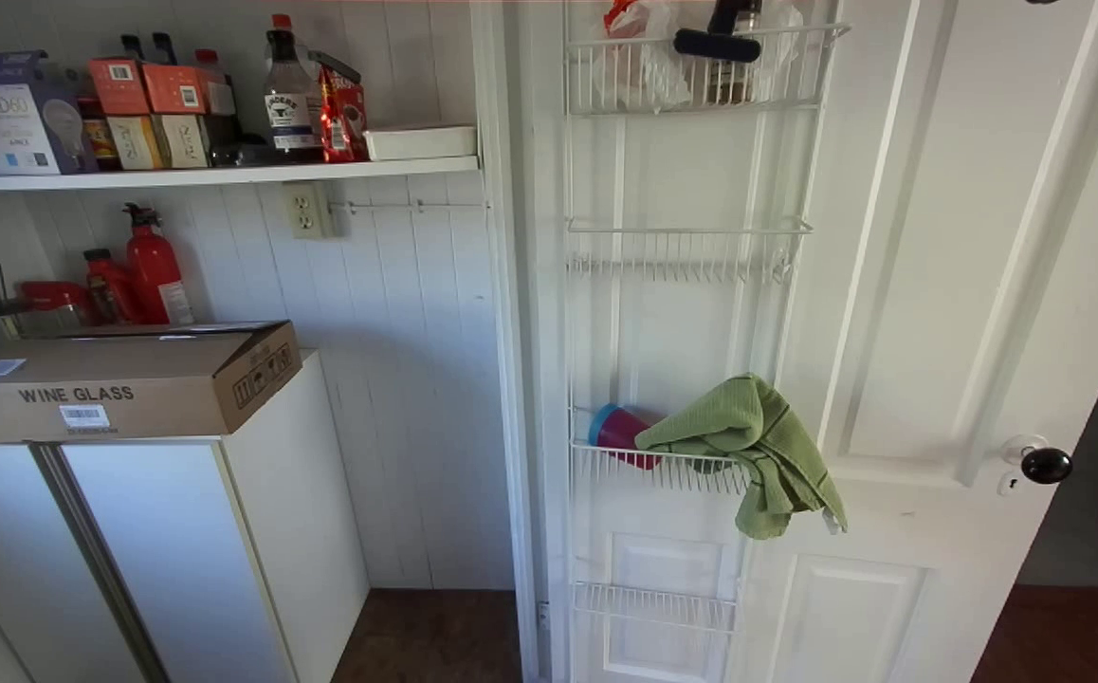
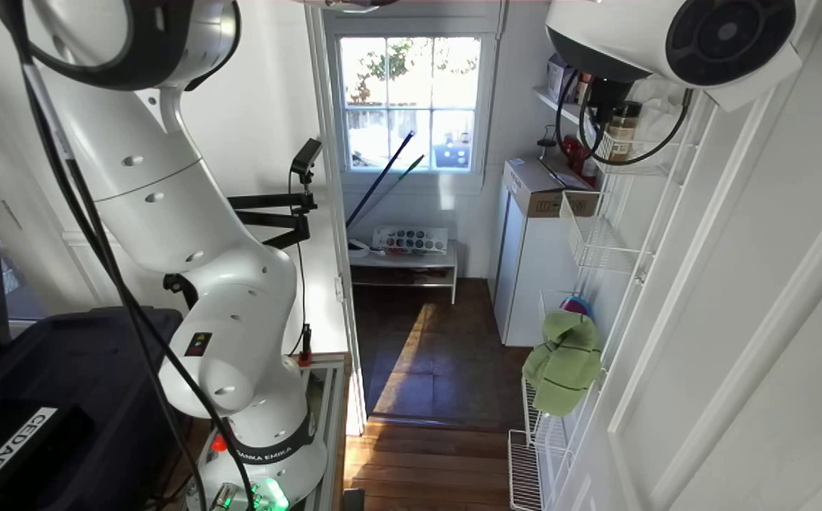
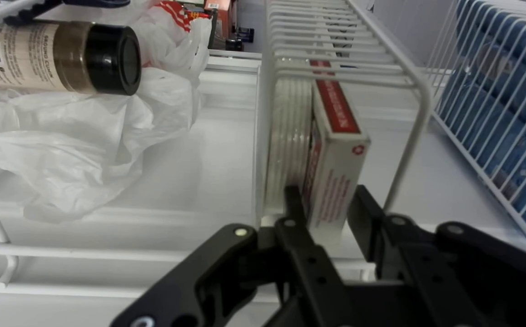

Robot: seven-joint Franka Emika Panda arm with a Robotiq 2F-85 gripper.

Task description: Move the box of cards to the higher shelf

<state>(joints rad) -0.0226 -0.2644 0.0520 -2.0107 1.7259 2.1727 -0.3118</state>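
The box of cards (image 3: 335,172), white with red print, shows only in the wrist view, which stands on its side. It lies beside a ridged white stack (image 3: 289,141) in the middle wire shelf (image 3: 399,50). My gripper (image 3: 327,193) is partly open, with one finger on each side of the box's near end. The left finger is between the box and the stack's front. The right pad shows beside the box's other edge; contact is not clear. The higher wire shelf (image 3: 485,177) at the right holds blue packs (image 3: 494,113). In the exterior views the box is out of view.
A basket (image 1: 701,104) below holds a plastic bag (image 3: 86,131), a spice jar (image 3: 58,56) and a dark handle (image 1: 717,46). The arm's wrist (image 2: 666,50) is close to the door (image 2: 759,284); cable loops (image 2: 627,160) hang there. A green towel (image 1: 748,436) hangs lower.
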